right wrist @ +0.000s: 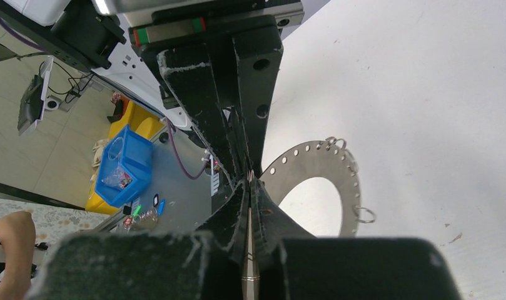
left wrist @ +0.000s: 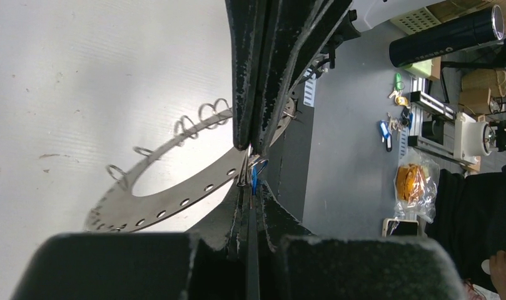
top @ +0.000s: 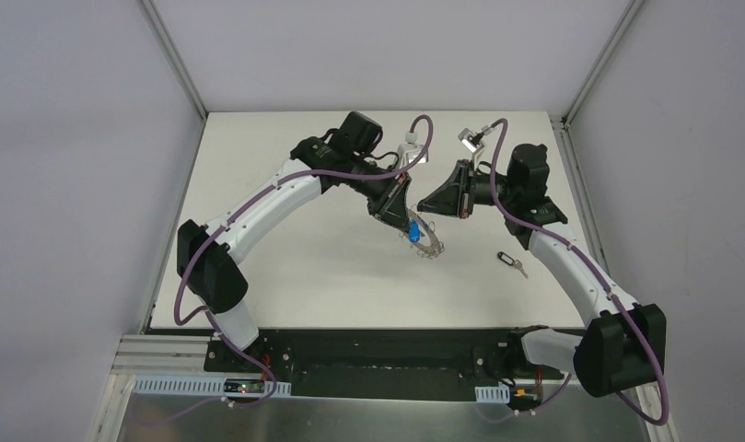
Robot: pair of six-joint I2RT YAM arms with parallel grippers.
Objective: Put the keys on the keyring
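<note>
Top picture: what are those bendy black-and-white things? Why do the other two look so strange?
They are two robot arms bolted to a white table. The top picture looks down from above; the other two come from a small camera on each wrist. The left fingers pinch a blue key. The right fingers seem to pinch the edge of a flat metal ring with wire loops. A black key lies loose on the table.

Top external camera high behind the arm bases, looking down over the whole white table (top: 285, 276), both wrist cameras rolled sideways, well above the surface, all three views sharing the keyring (right wrist: 319, 161) mid-table
</note>
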